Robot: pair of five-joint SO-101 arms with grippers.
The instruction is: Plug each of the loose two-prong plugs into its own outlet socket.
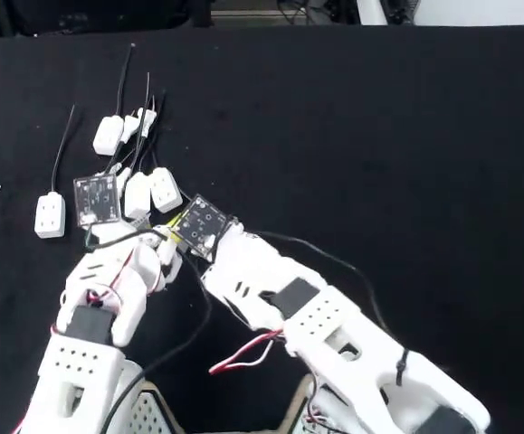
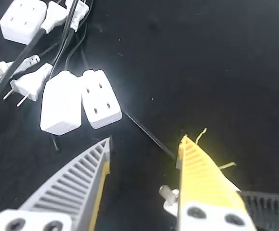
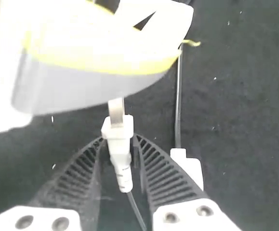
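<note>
Held plug: I am pinching one two-prong plug (image 3: 118, 129) in the right gripper (image 3: 118, 143), fingers clamped on its body, at the table's middle left.
Left gripper (image 2: 145, 142): I am hovering it with fingers spread and nothing between them, just near of the slotted outlet block (image 2: 100, 98).
Loose plug (image 2: 27, 88): lying left of that block, prongs bare.
Far outlet (image 2: 21, 20): I cannot tell whether anything is seated.
Progress: I am judging this as early, with one plug in hand and no insertion showing.
</note>
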